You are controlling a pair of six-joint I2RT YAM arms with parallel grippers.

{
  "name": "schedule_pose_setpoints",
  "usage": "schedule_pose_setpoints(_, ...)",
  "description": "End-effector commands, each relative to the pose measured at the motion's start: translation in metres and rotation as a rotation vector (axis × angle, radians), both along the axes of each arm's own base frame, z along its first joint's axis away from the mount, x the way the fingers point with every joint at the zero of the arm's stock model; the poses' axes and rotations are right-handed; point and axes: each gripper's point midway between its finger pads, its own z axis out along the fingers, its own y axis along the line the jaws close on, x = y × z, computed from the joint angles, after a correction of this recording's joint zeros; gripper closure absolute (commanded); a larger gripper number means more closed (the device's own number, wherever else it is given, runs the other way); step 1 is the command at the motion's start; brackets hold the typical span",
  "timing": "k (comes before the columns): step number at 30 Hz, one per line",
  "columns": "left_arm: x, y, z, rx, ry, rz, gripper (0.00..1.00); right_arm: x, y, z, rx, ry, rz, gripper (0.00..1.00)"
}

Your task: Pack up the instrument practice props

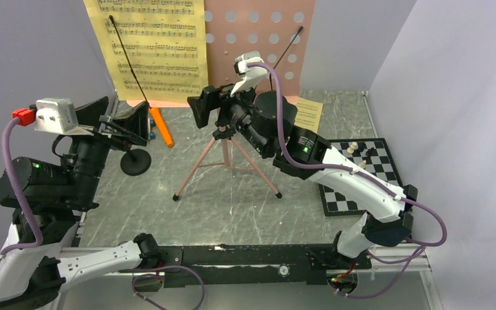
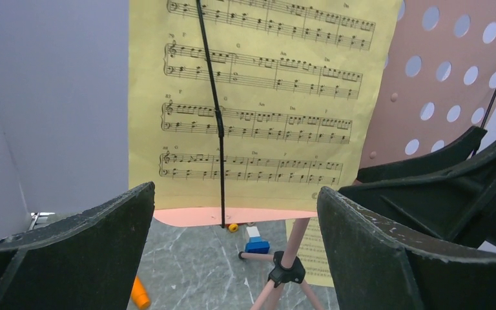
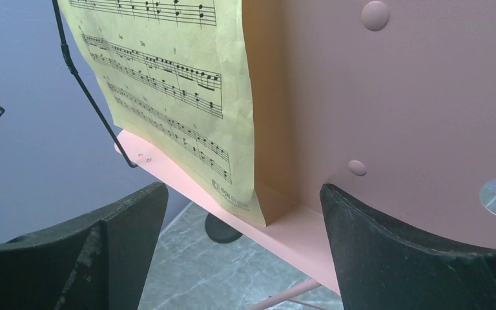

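The pink stand [image 1: 258, 39] is upright at 12 o'clock on the counter [image 1: 232, 206], 2 of its 3 legs [image 1: 197, 165] splayed toward the arms. 1 yellow sheet [image 1: 155, 45] rests against the left half of its desk, pinned by a thin black wire [image 1: 129, 58]. A second page [image 1: 309, 113] seems to lie on the counter at 2 o'clock of the tripod hub, partly hidden by the right arm. The orange mic [image 1: 161, 132] lies at 10 o'clock of the hub, and the black mic stand [image 1: 135, 161] is near it at 9 o'clock. Nothing looks packed yet.

The likely trouble is the stand itself: it is tall and light on thin legs, so a nudge to the ledge could tip it. Pulling the sheet without first clearing the wire could tear it or drag the stand over. The 2 grippers are also close together and could clash.

The left gripper [image 2: 236, 190] faces the sheet's lower edge from 8 o'clock, fingers spread wide with nothing between them. The right gripper [image 3: 244, 187] reaches in from 4 o'clock, its arm passing the chessboard [image 1: 368, 174]. It sits just beside the desk ledge — also wide apart and empty.
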Motion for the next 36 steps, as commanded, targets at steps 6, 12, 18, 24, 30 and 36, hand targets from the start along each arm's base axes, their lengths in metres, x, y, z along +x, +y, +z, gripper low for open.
schedule_pose_setpoints(6,-0.011,0.013,0.017,-0.090,-0.072,-0.013,0.01,0.000,-0.028,0.015,0.074,-0.011,-0.052,0.07)
schedule_pose_setpoints(12,-0.008,0.008,0.016,-0.084,-0.063,-0.013,0.01,-0.014,-0.035,0.027,0.103,-0.015,-0.023,0.06)
schedule_pose_setpoints(18,-0.007,0.000,0.018,-0.100,-0.066,-0.041,0.01,-0.033,-0.040,0.038,0.114,-0.031,0.007,0.06)
schedule_pose_setpoints(24,-0.019,0.004,0.035,-0.133,-0.026,-0.108,0.03,-0.050,-0.035,0.049,0.103,-0.056,0.046,0.05)
schedule_pose_setpoints(30,-0.017,-0.017,0.056,-0.084,0.028,-0.173,0.01,-0.057,-0.032,0.057,0.109,-0.077,0.066,0.05)
schedule_pose_setpoints(36,-0.005,-0.019,0.070,-0.028,0.040,-0.117,0.01,-0.060,-0.030,0.064,0.117,-0.085,0.070,0.05)
